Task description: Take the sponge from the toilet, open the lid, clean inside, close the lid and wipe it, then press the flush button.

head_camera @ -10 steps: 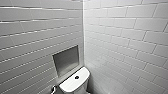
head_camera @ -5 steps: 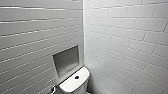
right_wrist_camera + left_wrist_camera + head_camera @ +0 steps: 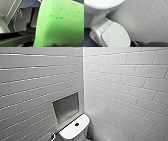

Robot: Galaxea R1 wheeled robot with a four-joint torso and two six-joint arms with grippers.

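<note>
1. Head view.
   - The toilet (image 3: 75, 130): its white tank top shows, set in the corner where two tiled walls meet.
   - The flush button (image 3: 76, 124): small, round and dark, in the middle of the tank top, uncovered.
   - A recessed niche (image 3: 66, 107): grey, set in the left tiled wall (image 3: 30, 89), just above and behind the tank.
   - The right tiled wall (image 3: 125, 84): light grey, running close beside the tank.
   - A small metal fitting (image 3: 53, 135): low on the wall, left of the tank; too blurred to tell its kind.

2. Left wrist view.
   - The lid (image 3: 115, 36): white, oval, lying flat and shut on the bowl, its top bare.
   - The tank stands behind the lid's hinge end.
   - The tiled wall runs just beside the bowl, with a narrow gap between them.
   - The floor (image 3: 87, 41): dark blue small tiles, on the bowl's other side.
   - The left gripper (image 3: 137, 43): a dark part of it shows near the lid's front edge, apart from the lid. Cannot tell how far open it is or whether it holds anything.

3. Right wrist view.
   - The sponge (image 3: 60, 23): bright green, soft, close against the camera, raised clear of the blue floor behind it and blocking much of the scene.
   - The right gripper (image 3: 55, 45): a dark part shows at the sponge's edge; it is closed on the sponge and carries it.
   - A grey-white moulded shape (image 3: 23, 20) stands on the floor beyond; cannot tell what it is.
</note>
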